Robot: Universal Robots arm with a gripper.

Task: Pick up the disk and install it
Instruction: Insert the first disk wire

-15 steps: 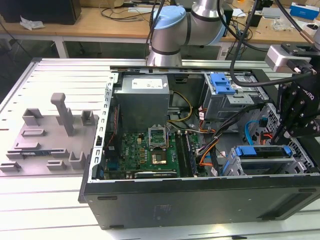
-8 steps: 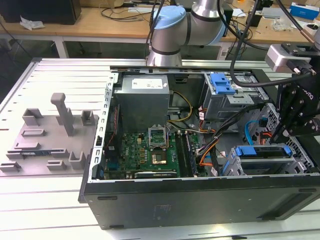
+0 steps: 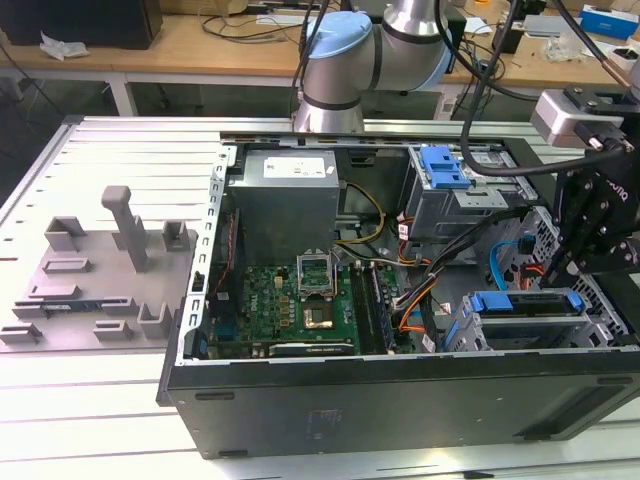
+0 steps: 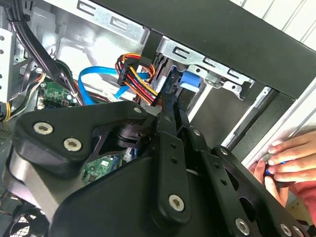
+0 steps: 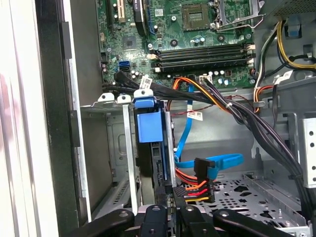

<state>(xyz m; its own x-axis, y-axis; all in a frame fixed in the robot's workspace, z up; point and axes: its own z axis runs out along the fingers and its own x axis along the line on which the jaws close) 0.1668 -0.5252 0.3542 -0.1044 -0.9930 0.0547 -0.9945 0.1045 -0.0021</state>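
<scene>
First, exterior view: an open computer case (image 3: 400, 400) is laid on a slatted aluminium table (image 3: 100, 430). A grey moulded fixture (image 3: 110, 270) is set near the table's edge at the exterior view's left. The disk (image 3: 525, 305) is seen seated in a drive bay by the case's corner at the exterior view's lower right, blue rail uppermost. The gripper (image 3: 580, 250) is hung just above it, over that same corner. A grey drive cage (image 3: 450, 200) topped by a blue latch (image 3: 445, 165) is placed further back along the case's edge. Black cables (image 3: 480, 232) are strung between cage and bay. Power supply (image 3: 285, 195) and motherboard (image 3: 290, 300) are mounted mid-case. A wooden bench (image 3: 200, 45) with loose cables is seen behind the table.

Second wrist view: the gripper (image 4: 170, 106) is pointed at the disk (image 4: 190, 81), blue tab end showing. A red-orange-yellow wire bundle (image 4: 136, 74) is crowded just beside it. A person's hand (image 4: 289, 158) is seen just beside the case's outer wall.

First wrist view: the disk (image 5: 148, 126) is shown edge-on in the bay, with a blue data cable (image 5: 207, 163) and a wire plug (image 5: 192, 190) close beside it. The jaws are nearly closed.
</scene>
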